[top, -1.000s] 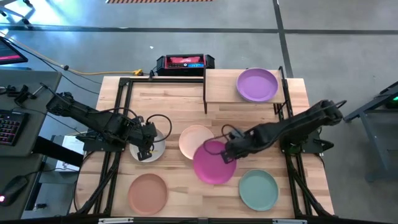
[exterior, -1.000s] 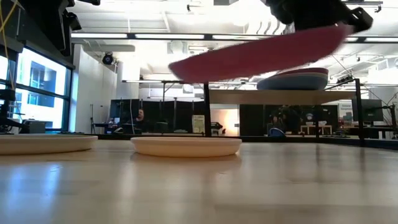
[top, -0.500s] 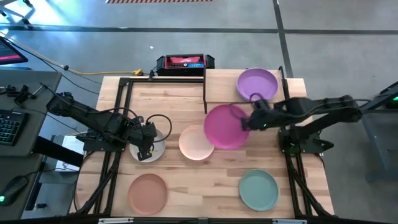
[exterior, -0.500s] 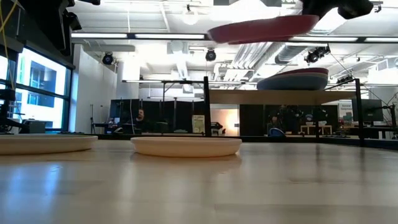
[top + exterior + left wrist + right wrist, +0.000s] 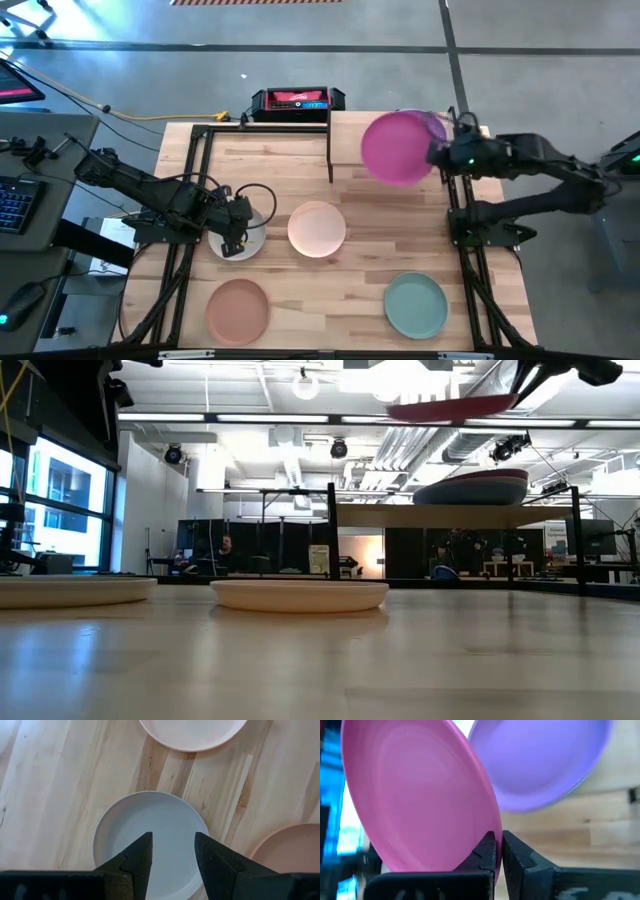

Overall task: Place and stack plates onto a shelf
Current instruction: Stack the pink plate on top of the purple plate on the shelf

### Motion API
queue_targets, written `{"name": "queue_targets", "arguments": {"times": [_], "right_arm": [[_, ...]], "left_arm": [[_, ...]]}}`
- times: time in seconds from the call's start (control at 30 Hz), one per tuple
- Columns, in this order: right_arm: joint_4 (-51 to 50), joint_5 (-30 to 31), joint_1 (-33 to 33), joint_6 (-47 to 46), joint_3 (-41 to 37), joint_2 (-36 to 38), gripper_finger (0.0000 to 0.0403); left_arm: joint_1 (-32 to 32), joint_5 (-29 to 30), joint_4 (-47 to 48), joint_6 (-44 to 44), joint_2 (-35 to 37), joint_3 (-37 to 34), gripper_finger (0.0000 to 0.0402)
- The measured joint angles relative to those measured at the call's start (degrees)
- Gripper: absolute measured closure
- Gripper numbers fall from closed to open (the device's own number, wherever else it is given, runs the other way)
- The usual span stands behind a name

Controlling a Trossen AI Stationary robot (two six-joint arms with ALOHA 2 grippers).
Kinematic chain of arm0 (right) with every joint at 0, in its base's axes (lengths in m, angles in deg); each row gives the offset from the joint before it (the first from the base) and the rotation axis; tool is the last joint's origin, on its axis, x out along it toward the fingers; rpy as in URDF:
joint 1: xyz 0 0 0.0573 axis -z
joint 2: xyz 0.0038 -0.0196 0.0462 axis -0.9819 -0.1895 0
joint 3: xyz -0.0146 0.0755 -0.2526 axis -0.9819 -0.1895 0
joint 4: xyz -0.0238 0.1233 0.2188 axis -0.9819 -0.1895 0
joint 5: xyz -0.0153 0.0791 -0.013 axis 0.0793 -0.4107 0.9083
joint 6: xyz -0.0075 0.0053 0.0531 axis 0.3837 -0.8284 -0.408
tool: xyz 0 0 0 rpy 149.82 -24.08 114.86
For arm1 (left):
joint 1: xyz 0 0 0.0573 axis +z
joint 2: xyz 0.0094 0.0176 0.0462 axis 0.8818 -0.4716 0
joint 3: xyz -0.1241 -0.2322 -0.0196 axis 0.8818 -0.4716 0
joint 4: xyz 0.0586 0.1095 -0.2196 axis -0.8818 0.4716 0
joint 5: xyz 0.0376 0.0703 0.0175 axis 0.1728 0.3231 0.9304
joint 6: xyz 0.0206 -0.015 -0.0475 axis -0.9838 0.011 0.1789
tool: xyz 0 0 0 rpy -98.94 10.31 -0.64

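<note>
My right gripper (image 5: 498, 851) is shut on a magenta plate (image 5: 398, 147), held in the air over the light-wood shelf (image 5: 350, 150) at the table's far right. Under it on the shelf, a purple plate (image 5: 545, 760) tops a small stack (image 5: 470, 488). My left gripper (image 5: 172, 852) hangs open above a pale grey plate (image 5: 150, 830) at the table's left, touching nothing. A peach plate (image 5: 317, 228), a terracotta plate (image 5: 238, 308) and a teal plate (image 5: 415, 305) lie flat on the tabletop. My right gripper pinches the magenta plate's rim (image 5: 487, 840) between its two fingers, at the edge nearest the table's right side. The fingers come from the right, slanting downward. The plate is lifted clear above the purple plate, close to level (image 5: 450, 405).
Thin black posts (image 5: 330, 140) carry the shelf, and black frame bars run along the table's left and right sides. A red and black box (image 5: 298, 100) stands past the far edge. Bare wood lies between the peach and teal plates.
My right gripper has carried the magenta plate from the middle of the table up and toward the far right, over the shelf and the purple plate. Its wrist has rolled, and the plate has come from a tilt to near level. It has stayed shut on the plate.
</note>
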Motion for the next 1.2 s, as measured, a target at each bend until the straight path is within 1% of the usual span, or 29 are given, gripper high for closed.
{"name": "queue_targets", "arguments": {"times": [0.27, 0.4, 0.53, 0.77, 0.83, 1.03, 1.2], "right_arm": [[-1.24, 6.12, 11.6, -0.41, 0.0, 3.46, 0.0403], [-1.32, 8.05, 16.29, -0.82, 0.0, 2.74, 0.0403], [-1.28, 7.96, 19.52, -0.68, 0.0, 0.09, 0.0403], [-1.09, 0.33, 24.05, 2.78, 0.0, -4.37, 0.0403], [-0.8, -1.66, 25.59, 4.11, 0.0, -4.72, 0.0403], [-0.89, -11.05, 31.64, 8.49, 0.0, -5.64, 0.0403], [-0.9, -15.35, 36.18, 10.31, 0.0, -6.71, 0.0403]], "left_arm": [[0.0, 0.05, -0.04, -0.98, 0.0, 0.0, 0.0263], [0.0, 1.06, -0.04, -1.01, 0.0, 0.0, 0.0263], [0.0, 1.39, -0.07, -1.01, 0.0, 0.0, 0.0263], [0.0, 2.72, -0.2, -1.01, 0.0, -0.01, 0.0263], [0.0, 2.76, -0.2, -1.01, 0.0, 0.0, 0.0263], [0.0, 3.02, -0.2, -1.01, 0.0, 0.0, 0.0263], [0.0, 3.71, -0.2, -1.01, 0.0, -0.01, 0.0263]]}}
